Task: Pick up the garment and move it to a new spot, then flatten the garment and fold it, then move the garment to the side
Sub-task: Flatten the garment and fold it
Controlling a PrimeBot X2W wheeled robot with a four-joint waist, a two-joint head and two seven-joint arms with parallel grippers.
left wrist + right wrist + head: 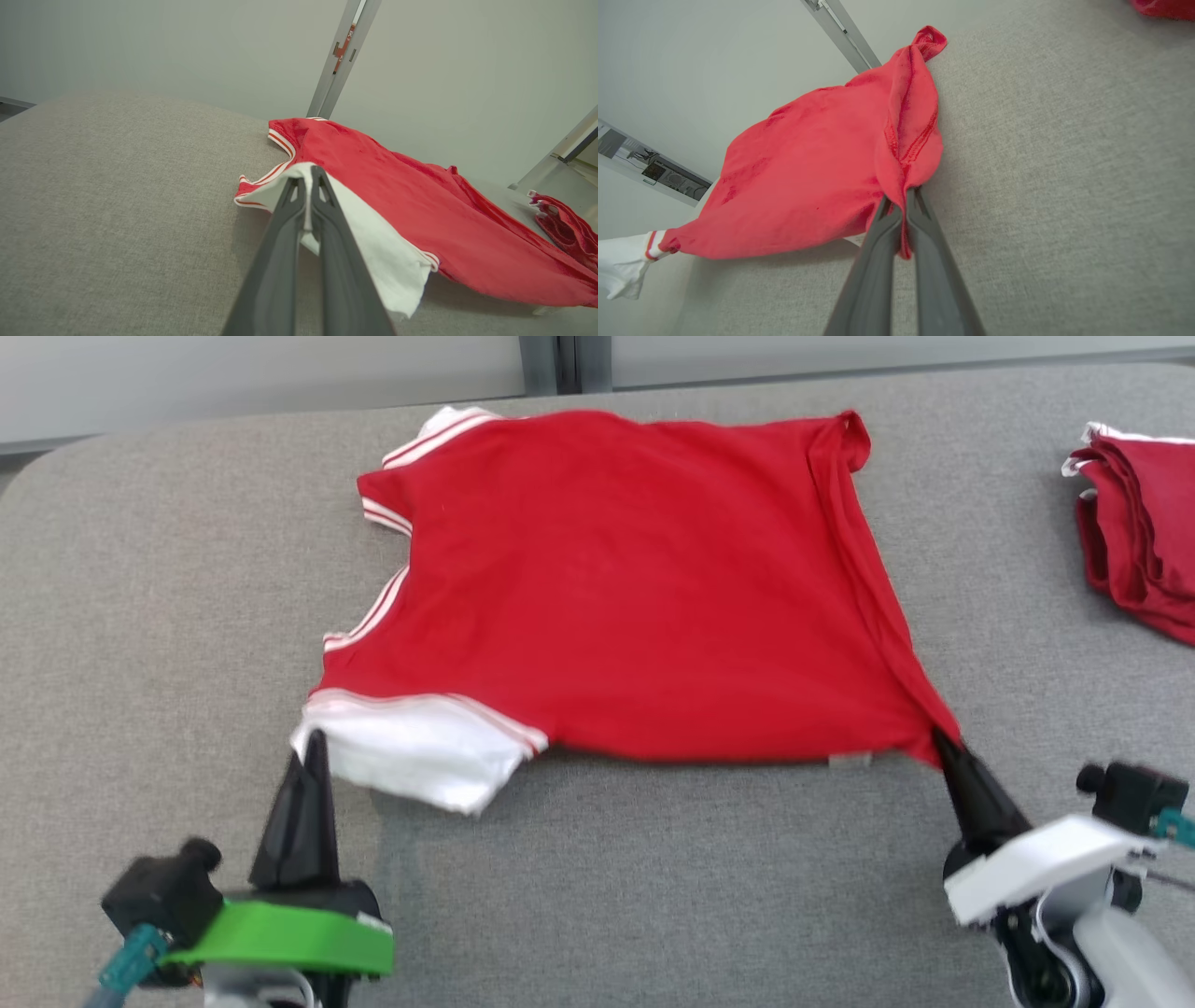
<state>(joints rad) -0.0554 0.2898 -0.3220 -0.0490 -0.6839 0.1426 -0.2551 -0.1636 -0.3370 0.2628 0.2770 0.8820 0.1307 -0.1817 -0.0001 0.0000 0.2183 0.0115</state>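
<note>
Open grey table (140,616) lies to the left. The left gripper (316,747) is clamped on the white sleeve (420,756) of the red garment (616,588), which is spread mid-table with its near edge lifted. The right gripper (941,742) pinches the garment's near right corner. The frame edge cuts off a red folded pile (1139,523).

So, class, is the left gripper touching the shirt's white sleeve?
Touching. The left wrist view shows the left gripper shut on the white sleeve of the red shirt, cloth pinched in its closed jaws.
</note>
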